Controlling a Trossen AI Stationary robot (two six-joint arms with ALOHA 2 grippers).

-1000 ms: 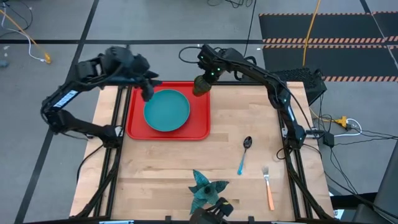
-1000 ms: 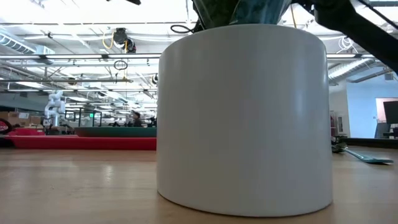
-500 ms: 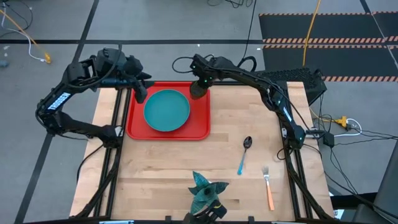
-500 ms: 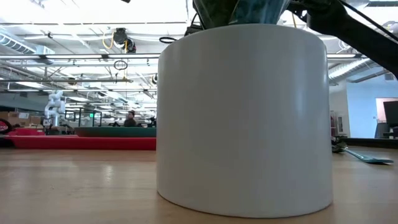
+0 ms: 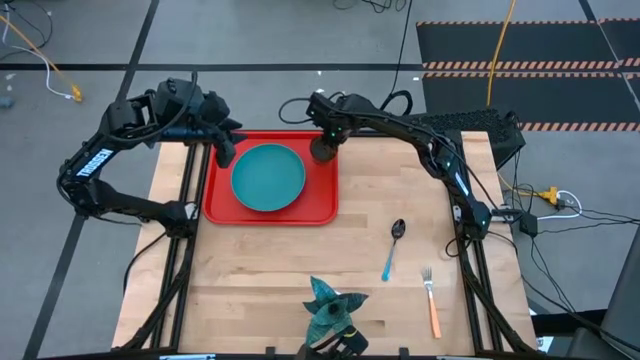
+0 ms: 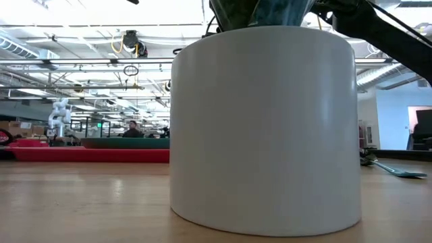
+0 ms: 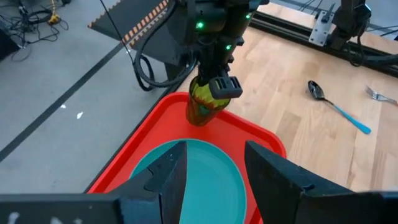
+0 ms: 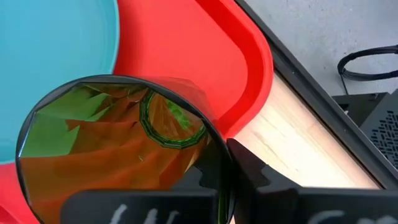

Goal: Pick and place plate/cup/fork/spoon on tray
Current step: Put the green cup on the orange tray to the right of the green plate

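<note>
The cup (image 5: 322,150) has dropped lower over the tray (image 5: 222,205) corner, clamped in the right gripper (image 7: 214,99); the left gripper (image 7: 211,171) gapes empty. Overhead shows that grip.

We've got two dark, near-black arms w/ jointed segments. Left arm (image 5: 100,165) carries white lettering on its link, out past the red tray's (image 5: 215,195) left rim. Right arm (image 5: 450,170) has a white label too, plus black cable loops by its wrist near the tray's far right corner. Green LEDs glow on that wrist housing (image 7: 214,25). Left gripper (image 7: 211,174) fingers are blocky, matte black, angular.
</note>
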